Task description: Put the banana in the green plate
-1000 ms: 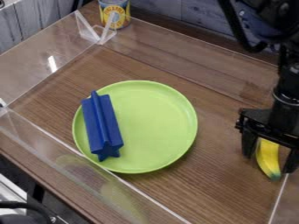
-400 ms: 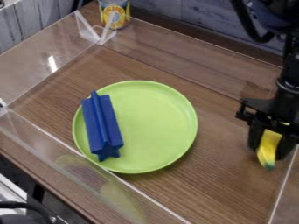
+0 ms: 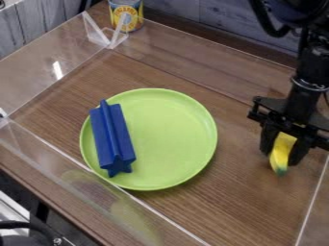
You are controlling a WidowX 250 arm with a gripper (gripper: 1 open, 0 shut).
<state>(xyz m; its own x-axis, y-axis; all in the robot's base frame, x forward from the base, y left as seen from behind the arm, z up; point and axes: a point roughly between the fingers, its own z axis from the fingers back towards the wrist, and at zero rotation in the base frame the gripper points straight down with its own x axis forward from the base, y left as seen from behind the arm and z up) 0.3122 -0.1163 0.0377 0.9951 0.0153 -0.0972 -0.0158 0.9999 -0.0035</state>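
The wooden tabletop (image 3: 244, 86) spreads under me, walled in by a clear plastic barrier (image 3: 38, 58) that runs along the nine o'clock side and across the near edge. The green plate (image 3: 180, 130) is the biggest thing lying on it, round and lime-coloured with a shallow rim, sitting at about eight o'clock from the middle of the view. On the plate's nine o'clock half lies a blue star-profiled block (image 3: 112, 138), long and ridged, one end pointing toward twelve o'clock and the other toward six. My dark arm drops in from one o'clock and ends in my pincer (image 3: 284, 154), pointing straight down at about four o'clock, well off the plate's three o'clock rim. The jaws are pinched on the banana (image 3: 283, 155), small and yellow, which hangs between them with its lower tip showing below. At twelve o'clock, behind the barrier, stands a yellow can (image 3: 125, 13).
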